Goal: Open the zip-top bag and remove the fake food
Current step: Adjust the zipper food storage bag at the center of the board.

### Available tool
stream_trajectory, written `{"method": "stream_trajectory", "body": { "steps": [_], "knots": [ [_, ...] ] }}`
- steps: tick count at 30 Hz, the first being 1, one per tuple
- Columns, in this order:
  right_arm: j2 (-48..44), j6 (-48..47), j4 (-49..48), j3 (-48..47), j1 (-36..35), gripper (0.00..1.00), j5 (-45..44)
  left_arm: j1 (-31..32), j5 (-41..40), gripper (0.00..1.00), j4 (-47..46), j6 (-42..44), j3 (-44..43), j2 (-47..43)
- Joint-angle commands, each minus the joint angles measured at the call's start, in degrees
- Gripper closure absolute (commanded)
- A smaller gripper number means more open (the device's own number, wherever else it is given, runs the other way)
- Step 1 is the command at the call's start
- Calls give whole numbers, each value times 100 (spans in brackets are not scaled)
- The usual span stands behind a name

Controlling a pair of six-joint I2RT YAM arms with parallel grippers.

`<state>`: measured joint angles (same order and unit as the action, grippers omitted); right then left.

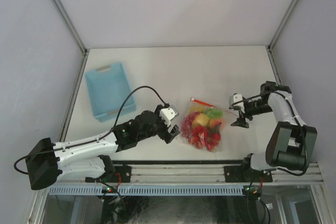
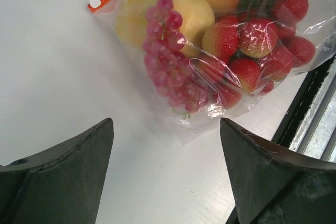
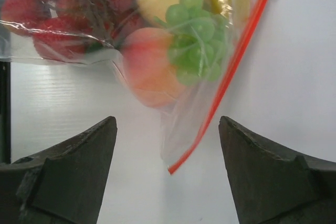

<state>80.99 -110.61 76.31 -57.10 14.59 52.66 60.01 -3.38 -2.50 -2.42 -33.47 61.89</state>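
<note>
zip-top bag (image 1: 202, 127): lies flat on the counter (image 1: 173, 66) close to its near edge, between the two pincers, touched by neither.
zip strip (image 3: 231, 71): red-orange, along the bag's far side, pointing towards the counter's right edge.
fake food (image 2: 256, 37): all inside the bag; red strawberries, purple and green grapes, yellow and orange pieces.
left pincer (image 2: 165, 123): jaws spread wide, empty, just left of the bag.
right pincer (image 3: 167, 120): jaws apart, empty, near the strip's end.
basket (image 1: 107, 90): light blue, by the left edge, well apart from the bag.

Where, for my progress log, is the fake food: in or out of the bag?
In: the fake food shows through the zip-top bag.
</note>
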Motion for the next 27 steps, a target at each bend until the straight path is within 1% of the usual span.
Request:
{"method": "stream_trajectory", "body": {
  "steps": [1, 3, 5, 7, 8, 10, 11, 12, 15, 17, 19, 21, 22, 24, 25, 27],
  "knots": [
    [-259, 654, -1433, 429, -570, 26, -340, 27, -118, 15, -346, 145, 48, -102],
    [-231, 1087, -1824, 523, -685, 33, -470, 22, -121, 15, -365, 109, 72, -112],
    [-191, 1371, -2014, 512, -735, 41, -512, 28, -119, 16, -384, 68, 95, -132],
    [-189, 1441, -1924, 453, -782, 50, -499, 19, -104, 18, -434, 22, 153, -164],
    [-196, 1457, -1836, 413, -814, 56, -466, 17, -109, 19, -476, -19, 187, -184],
    [-231, 1614, -1717, 352, -891, 74, -378, -25, -118, 20, -624, -146, 284, -251],
    [-257, 1846, -1738, 328, -958, 84, -334, -65, -115, 20, -727, -236, 348, -289],
    [-297, 2143, -1784, 307, -1070, 99, -285, -103, -153, 20, -852, -376, 409, -351],
    [-446, 3337, -2057, 235, -1326, 100, -72, -311, -250, 20, -1244, -770, 564, -521],
    [-557, 4519, -2458, 153, -1460, 100, 94, -539, -249, 20, -1408, -1180, 602, -669],
    [-665, 6322, -3219, 52, -1553, 100, 82, -827, -194, 19, -1516, -1673, 591, -796],
    [-685, 8048, -3908, -81, -1579, 100, -101, -1036, -284, 16, -1607, -2131, 596, -884],
    [-656, 8714, -4141, -155, -1559, 100, -204, -1114, -411, 14, -1612, -2375, 584, -915],
    [-609, 10044, -4582, -231, -1452, 100, -205, -1265, -482, 14, -1661, -2680, 528, -945],
    [-589, 10426, -4783, -232, -1395, 100, -212, -1315, -483, 14, -1650, -2786, 455, -950],
    [-552, 10879, -5041, -241, -1294, 100, -314, -1389, -636, 15, -1372, -3022, 175, -912]
  ]
}}
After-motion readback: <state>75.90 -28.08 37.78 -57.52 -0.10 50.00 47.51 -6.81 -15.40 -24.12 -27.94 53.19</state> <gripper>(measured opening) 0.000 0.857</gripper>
